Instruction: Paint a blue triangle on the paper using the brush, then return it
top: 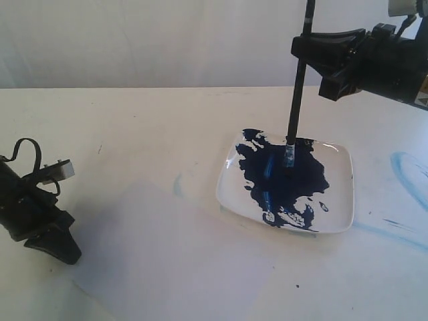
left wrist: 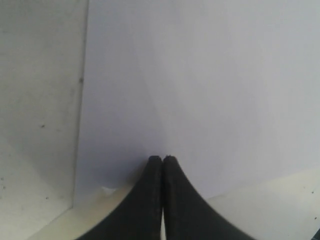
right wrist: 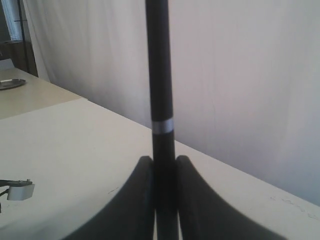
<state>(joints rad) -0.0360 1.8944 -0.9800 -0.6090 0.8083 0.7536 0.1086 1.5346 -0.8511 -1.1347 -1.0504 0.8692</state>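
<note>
left gripper (top: 61, 251) sits low at the near left of the table (top: 134, 127), arm angled down. its fingers are pressed together with nothing between them. the tips are at the left border of the paper (top: 167, 247); whether they touch the sheet cannot be told. the paper lies flat on the near side, between the left gripper and the plate (top: 342, 200). the plate is right of centre, much of it covered by a dark blue paint blotch (top: 294, 177). the brush (top: 294, 107) stands upright, bristles down in the blotch. the right gripper (top: 309, 55) reaches in roughly level from the right, high above the plate, clamped on the black handle. pale blue smears (top: 408, 170) mark the table at far right.
</note>
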